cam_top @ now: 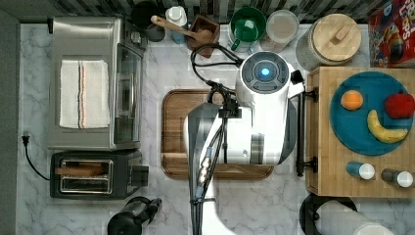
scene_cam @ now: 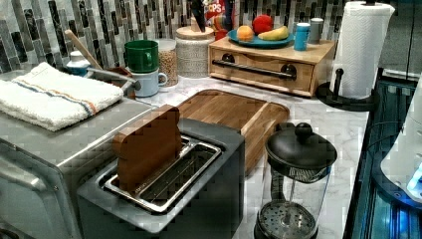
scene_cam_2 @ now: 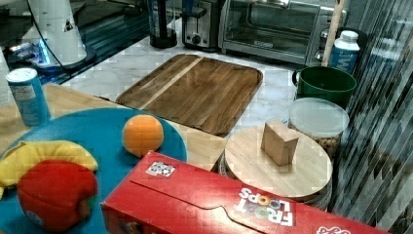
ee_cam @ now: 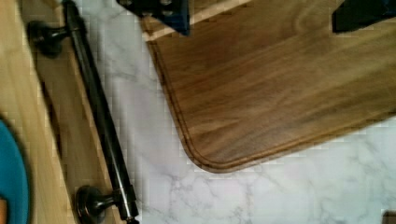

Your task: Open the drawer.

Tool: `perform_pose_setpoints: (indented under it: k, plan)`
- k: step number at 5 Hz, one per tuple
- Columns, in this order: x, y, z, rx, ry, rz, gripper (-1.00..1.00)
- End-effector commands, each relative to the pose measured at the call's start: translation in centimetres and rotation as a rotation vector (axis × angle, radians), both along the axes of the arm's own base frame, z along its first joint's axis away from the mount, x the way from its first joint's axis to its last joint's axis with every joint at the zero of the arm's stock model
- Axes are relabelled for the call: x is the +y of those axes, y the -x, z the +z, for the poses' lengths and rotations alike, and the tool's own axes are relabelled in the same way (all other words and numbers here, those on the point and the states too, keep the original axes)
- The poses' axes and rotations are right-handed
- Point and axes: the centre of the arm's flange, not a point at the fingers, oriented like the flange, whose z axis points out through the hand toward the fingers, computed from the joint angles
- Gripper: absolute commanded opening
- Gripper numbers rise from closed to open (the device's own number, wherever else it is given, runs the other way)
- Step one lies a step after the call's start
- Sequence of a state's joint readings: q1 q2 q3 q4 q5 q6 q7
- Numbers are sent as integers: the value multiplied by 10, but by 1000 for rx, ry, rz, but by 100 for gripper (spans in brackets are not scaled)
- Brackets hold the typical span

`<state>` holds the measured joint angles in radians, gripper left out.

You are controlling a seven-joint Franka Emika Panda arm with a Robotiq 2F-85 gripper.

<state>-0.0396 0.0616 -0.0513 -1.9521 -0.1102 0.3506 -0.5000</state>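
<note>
Approach step, judging by the layout. Gripper [ee_cam: 261, 14] is hovering over the dark cutting board [ee_cam: 280, 88], fingers apart, holding nothing. Beyond it, across a strip of marble counter [ee_cam: 140, 116], the drawer [scene_cam: 261, 67] is sitting shut, its black bar handle [ee_cam: 100, 121] untouched. Next move likely calls for straddling that bar.

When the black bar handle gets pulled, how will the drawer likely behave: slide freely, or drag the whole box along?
The drawer looks rigid, and its handle sits on two mounts, so it should pull evenly. The plate with fruit and the shakers on top add weight, probably anchoring the box. On the smooth marble counter it might nonetheless creep.
</note>
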Motion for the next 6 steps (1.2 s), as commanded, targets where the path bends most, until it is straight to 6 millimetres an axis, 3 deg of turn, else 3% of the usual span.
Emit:
perform_pose_setpoints:
  k: [1,4,6]
  plan:
    - [-49,26,-20,-12,2,204,100]
    - [-105,36,-43,-11,27,300,100]
    - [-114,33,-68,-41,22,269,100]
